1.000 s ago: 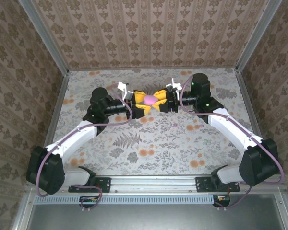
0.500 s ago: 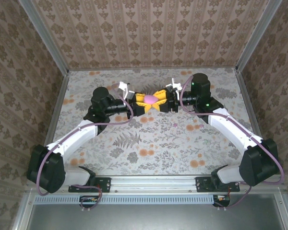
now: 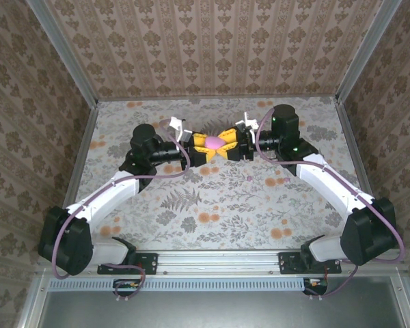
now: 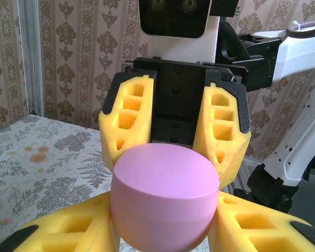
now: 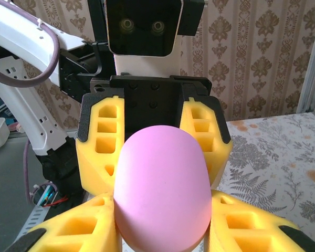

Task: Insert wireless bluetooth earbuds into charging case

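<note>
I have both arms meeting tip to tip over the far middle of the table (image 3: 191,225). The left gripper (image 3: 205,147) pinches the pink case (image 3: 214,143) from one end. In its wrist view its yellow fingers (image 4: 68,231) press against the case's sides at the bottom of the picture. The right gripper (image 3: 224,143) clamps the same case from the opposite end, and its fingers (image 5: 252,226) hug the rounded shell low in its own wrist view. The case hangs clear of the table between the two grippers. A seam runs round it and its two halves sit together. One earbud (image 3: 249,179), a pinkish-purple speck, lies on the table on the near side of the right gripper, well apart from the case.
</note>
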Controlling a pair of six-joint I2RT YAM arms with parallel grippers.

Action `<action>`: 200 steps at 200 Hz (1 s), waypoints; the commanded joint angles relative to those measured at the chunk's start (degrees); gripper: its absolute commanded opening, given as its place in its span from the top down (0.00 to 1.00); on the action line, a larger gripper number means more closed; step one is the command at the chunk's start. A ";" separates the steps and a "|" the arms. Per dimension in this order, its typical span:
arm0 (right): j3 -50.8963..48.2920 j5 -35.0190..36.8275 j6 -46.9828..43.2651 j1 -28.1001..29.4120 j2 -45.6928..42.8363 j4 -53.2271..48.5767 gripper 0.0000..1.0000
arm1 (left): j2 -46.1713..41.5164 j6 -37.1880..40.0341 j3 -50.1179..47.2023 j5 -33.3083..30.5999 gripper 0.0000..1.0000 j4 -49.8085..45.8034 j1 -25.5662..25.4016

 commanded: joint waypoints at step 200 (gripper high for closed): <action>2.04 13.29 26.02 -0.35 -7.55 -2.11 0.33 | -2.65 2.52 -0.32 -5.98 0.66 2.20 -0.73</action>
